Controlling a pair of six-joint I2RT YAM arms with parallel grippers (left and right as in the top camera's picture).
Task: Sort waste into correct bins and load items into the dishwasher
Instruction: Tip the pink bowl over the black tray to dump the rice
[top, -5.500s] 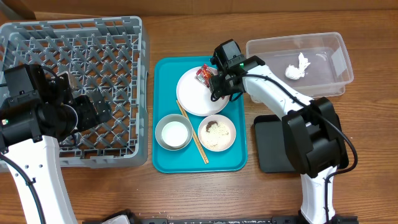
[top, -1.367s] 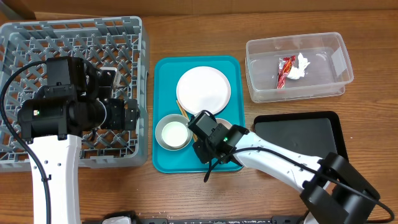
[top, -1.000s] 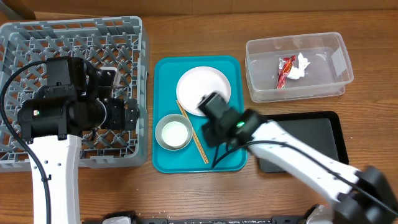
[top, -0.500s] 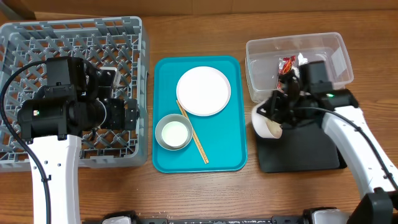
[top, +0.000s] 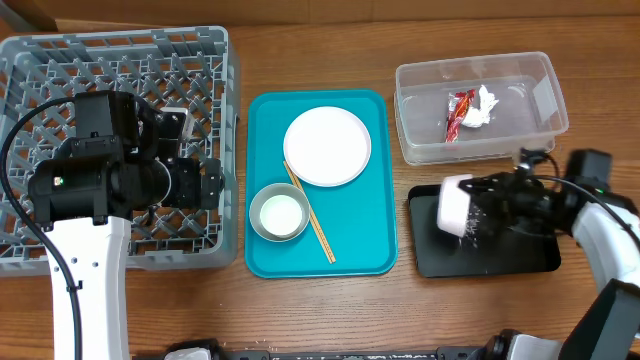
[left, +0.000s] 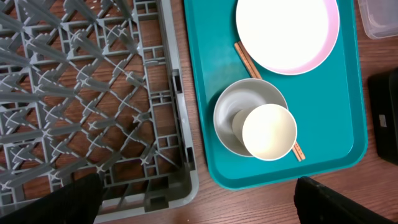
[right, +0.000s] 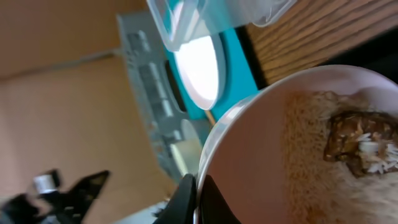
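My right gripper (top: 476, 211) is shut on the rim of a pale pink bowl (top: 455, 207), tipped on its side over the black tray (top: 500, 252). The right wrist view shows rice (right: 311, 155) and a brown scrap (right: 357, 140) inside this bowl, with the fingertips (right: 194, 198) pinching its rim. The white plate (top: 327, 147), a second bowl (top: 262, 222) holding the white cup (top: 279, 212), and the chopsticks (top: 318, 232) lie on the teal tray (top: 368, 255). My left gripper (top: 205, 185) hangs open above the grey dish rack's (top: 120, 80) right edge.
The clear tub (top: 520, 130) at the back right holds the red wrapper (top: 459, 113) and white tissue (top: 482, 108). In the left wrist view the rack wall (left: 180, 124) stands right beside the teal tray (left: 205, 93). Bare wood lies along the table's front.
My right arm has carried the bowl off the teal tray to the right, over the black tray, and tipped it sideways. The left arm has shifted a little to the right.
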